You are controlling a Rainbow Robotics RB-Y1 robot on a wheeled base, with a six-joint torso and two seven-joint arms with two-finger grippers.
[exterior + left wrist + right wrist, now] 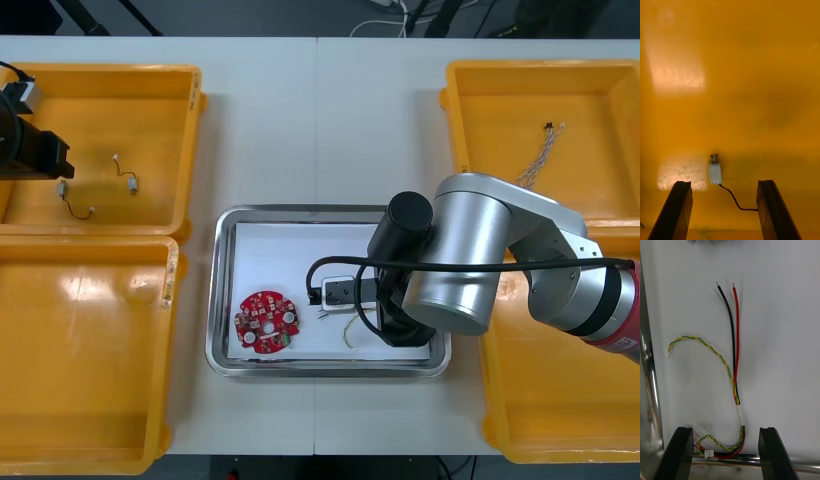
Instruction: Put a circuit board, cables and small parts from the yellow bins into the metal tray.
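Both wide: right gripper (725, 431) over cables (733, 352) in metal tray (649, 390), left gripper (724, 183) over small metal part (715, 172) in yellow bin (752, 75).

right pincer (725, 431) spread wide, held toward the middle; left pincer (724, 184) spread wide, far left.

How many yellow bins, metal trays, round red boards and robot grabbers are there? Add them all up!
Yellow bins: 4
Metal tray: 1
Red circuit board: 1
End effectors: 2, left end effector open over a bin, right end effector open over cables in the tray
Total: 8
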